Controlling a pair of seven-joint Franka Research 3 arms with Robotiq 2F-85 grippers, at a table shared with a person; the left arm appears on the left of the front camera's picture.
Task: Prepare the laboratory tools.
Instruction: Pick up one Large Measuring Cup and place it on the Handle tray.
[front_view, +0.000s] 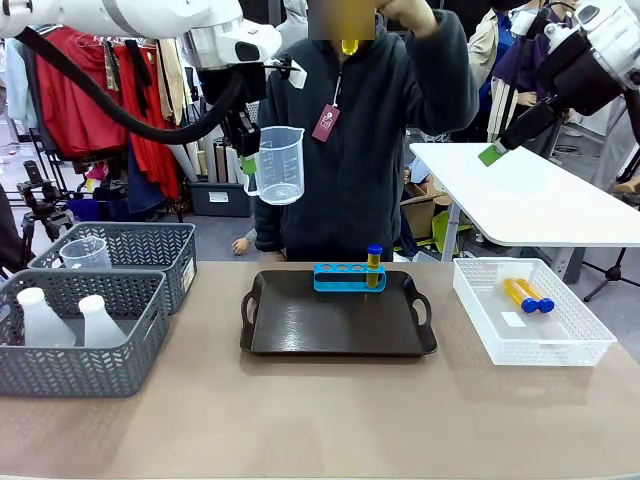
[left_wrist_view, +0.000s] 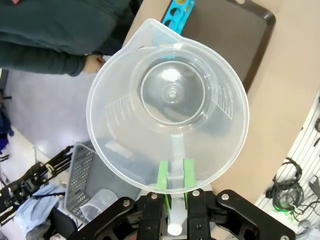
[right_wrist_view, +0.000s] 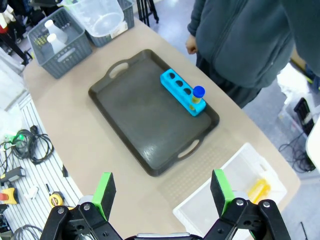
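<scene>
The left end effector (front_view: 247, 160) is clamped on the handle of the beaker (front_view: 281, 165), holding it upright high over the bench (front_view: 200, 430), toward 11 o'clock from the tray (front_view: 300, 335). The right end effector (right_wrist_view: 162, 192) hangs high with its fingers wide apart, gripping nothing. The rack (front_view: 340, 277) sits at the tray's 12 o'clock edge, one tube (front_view: 374, 266) upright in its 3 o'clock end hole. Two tubes (front_view: 528, 295) lie in the white basket (front_view: 560, 350) at 3 o'clock. Two flasks (front_view: 45, 320) stand in a grey basket (front_view: 90, 375) at 9 o'clock
</scene>
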